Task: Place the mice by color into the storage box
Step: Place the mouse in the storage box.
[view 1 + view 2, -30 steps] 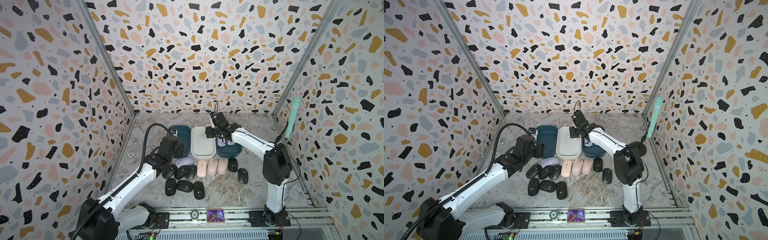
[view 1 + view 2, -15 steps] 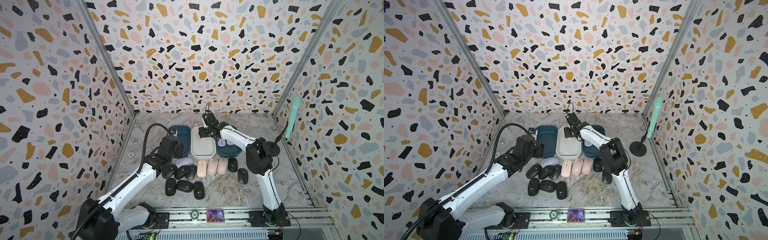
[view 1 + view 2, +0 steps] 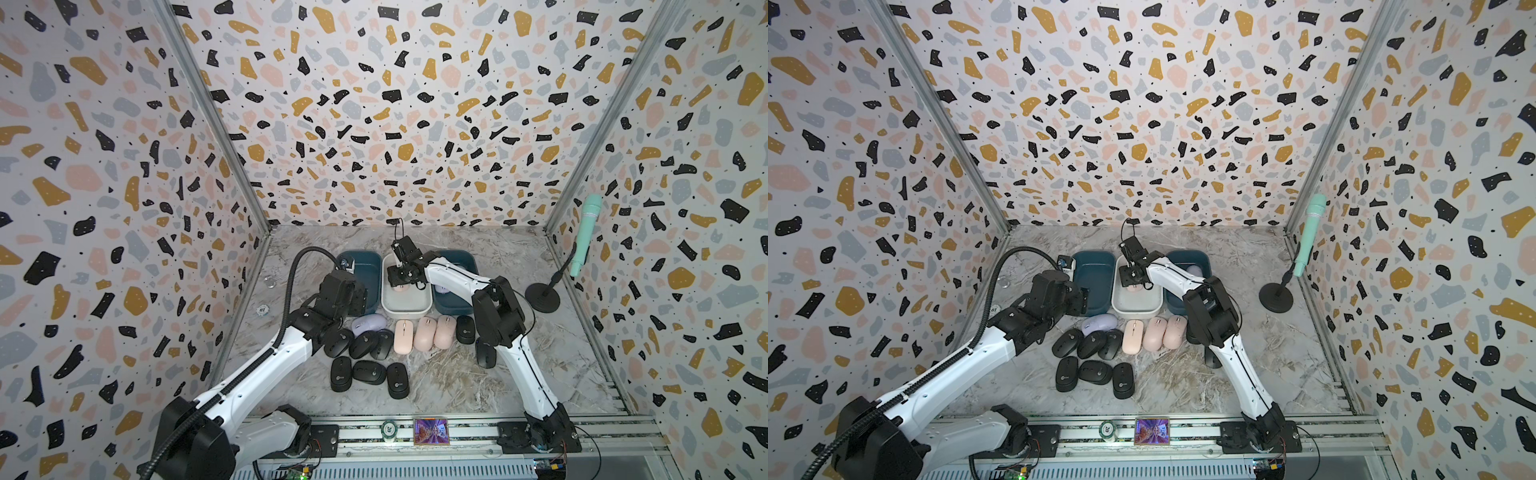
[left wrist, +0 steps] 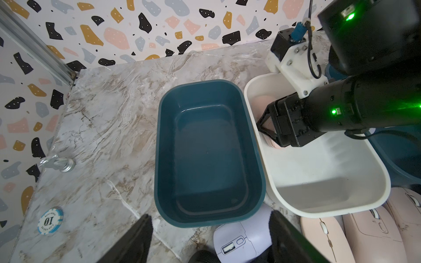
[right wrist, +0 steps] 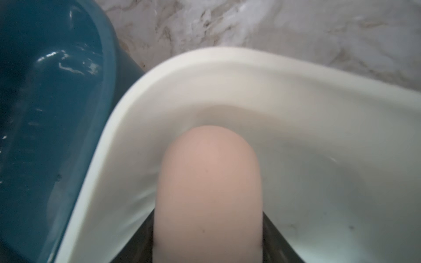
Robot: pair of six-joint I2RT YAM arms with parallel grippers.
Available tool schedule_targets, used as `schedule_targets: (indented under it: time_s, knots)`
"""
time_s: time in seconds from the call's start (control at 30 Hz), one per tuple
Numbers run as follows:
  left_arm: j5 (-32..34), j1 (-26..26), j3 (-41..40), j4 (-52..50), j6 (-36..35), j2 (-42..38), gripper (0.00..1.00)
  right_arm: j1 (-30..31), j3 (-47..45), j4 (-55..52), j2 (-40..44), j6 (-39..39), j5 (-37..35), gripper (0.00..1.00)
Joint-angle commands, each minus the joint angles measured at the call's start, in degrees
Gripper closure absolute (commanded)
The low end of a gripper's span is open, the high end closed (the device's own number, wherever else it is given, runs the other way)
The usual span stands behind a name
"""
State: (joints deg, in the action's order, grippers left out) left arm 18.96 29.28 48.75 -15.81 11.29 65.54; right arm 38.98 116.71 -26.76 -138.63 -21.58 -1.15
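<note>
My right gripper (image 3: pixel 401 279) is shut on a pale pink mouse (image 5: pixel 209 186) and holds it low inside the white storage bin (image 3: pixel 406 309), near its far end. The left gripper (image 4: pixel 210 218) is open above the table, at the near end of the empty left teal bin (image 4: pixel 164 127). A lavender mouse (image 4: pixel 243 241) lies on the table below its fingers, untouched. Three pink mice (image 3: pixel 425 332) and several black mice (image 3: pixel 369 372) lie in rows in front of the bins. Another lavender mouse (image 3: pixel 1194 270) sits in the right teal bin (image 3: pixel 465 259).
A mint microphone (image 3: pixel 586 235) on a round black stand (image 3: pixel 542 297) is at the right wall. A poker chip (image 4: pixel 50 219) and a metal ring (image 4: pixel 60 164) lie left of the bins. Patterned walls close three sides. A rail runs along the front.
The right gripper has swung left from over the right teal bin to the white bin and dropped lower, its elbow folding in. The left arm has stayed put.
</note>
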Motion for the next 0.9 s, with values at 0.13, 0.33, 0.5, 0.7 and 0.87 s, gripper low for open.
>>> schedule_targets:
  time_s: [0.13, 0.33, 0.5, 0.7, 0.87]
  knots:
    - [-1.38, 0.17, 0.12, 1.36, -0.64, -0.67, 0.21, 0.28, 2.12, -1.17, 0.75, -0.61, -1.44, 0.46]
    - [-1.57, 0.17, -0.15, 1.20, -0.79, -1.54, 0.21, 0.31, 2.20, -1.45, 0.09, -0.91, -1.47, 0.41]
    - [-1.48, 0.15, -0.38, 1.58, -1.24, -1.64, 0.21, 0.31, 2.96, -1.62, -0.60, -1.08, -1.03, 0.39]
    - [-1.76, 0.22, -0.16, 1.57, -1.29, -0.94, 0.21, 0.04, 3.66, -1.56, 0.38, -0.57, -0.70, 0.30]
    - [-1.65, 0.19, -0.15, 1.66, -1.26, -0.67, 0.21, -0.05, 2.80, -0.80, 4.72, 0.12, -1.31, 0.29]
